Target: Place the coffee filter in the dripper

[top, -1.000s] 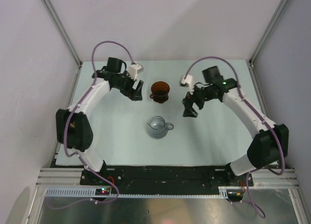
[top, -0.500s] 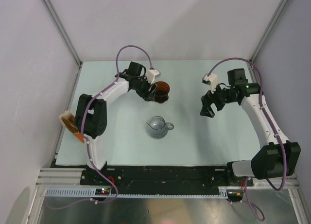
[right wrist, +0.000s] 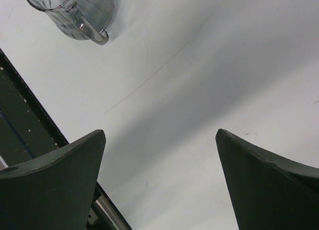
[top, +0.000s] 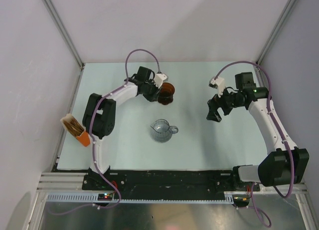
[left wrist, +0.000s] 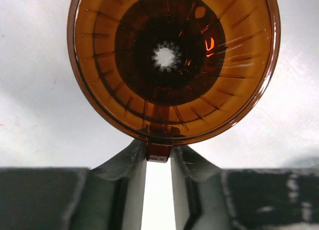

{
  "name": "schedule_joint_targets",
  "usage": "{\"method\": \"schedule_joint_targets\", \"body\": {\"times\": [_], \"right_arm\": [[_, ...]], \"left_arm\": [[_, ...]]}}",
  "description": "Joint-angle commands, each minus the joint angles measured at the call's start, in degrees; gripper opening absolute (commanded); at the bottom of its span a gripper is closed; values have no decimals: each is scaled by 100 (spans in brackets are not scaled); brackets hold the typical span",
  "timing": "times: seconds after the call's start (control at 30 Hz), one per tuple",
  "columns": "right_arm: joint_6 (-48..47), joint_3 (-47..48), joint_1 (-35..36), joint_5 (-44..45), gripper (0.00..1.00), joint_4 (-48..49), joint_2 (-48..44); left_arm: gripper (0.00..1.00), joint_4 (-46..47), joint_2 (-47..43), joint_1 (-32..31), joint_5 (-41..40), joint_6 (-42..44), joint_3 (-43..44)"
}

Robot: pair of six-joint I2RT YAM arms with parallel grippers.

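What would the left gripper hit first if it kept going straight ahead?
The dripper: its small handle sits between the left gripper's fingertips, with the cone body directly beyond.

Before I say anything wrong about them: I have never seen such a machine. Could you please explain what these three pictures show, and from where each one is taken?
These are two robot arms, left and right, bolted at the near edge of a pale table. One picture comes from a fixed camera above and behind them. The other two come from a small camera on each wrist, looking past that arm's own gripper. On the table stand a brown dripper, a clear glass jug and, by its left edge, an orange box with brown paper in it. The left gripper pinches the dripper's small handle; the dripper is empty inside. The right gripper is wide open above the table, holding nothing.
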Motion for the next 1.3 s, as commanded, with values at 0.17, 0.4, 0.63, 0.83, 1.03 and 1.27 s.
{"method": "schedule_joint_targets", "body": {"times": [0.17,0.4,0.63,0.83,1.03,1.27], "right_arm": [[-31,-44,-26,-18,99,42,-169],[-62,-45,30,-80,100,11,-158],[-34,-43,145,-186,99,-12,-98],[-56,-40,320,-201,99,-2,-53],[-74,-37,490,-165,99,76,-4],[-102,-40,628,-126,99,78,-5]], "left_arm": [[1,569,-782,-34,-6,255,-391],[0,623,-2284,-26,375,456,-1349],[0,-11,-3951,-56,945,790,-2138],[0,-1005,-4491,-268,1080,1148,-2393],[0,-1096,-4832,-765,863,1375,-3093],[0,-1094,-4747,-887,747,1482,-3213]]}}
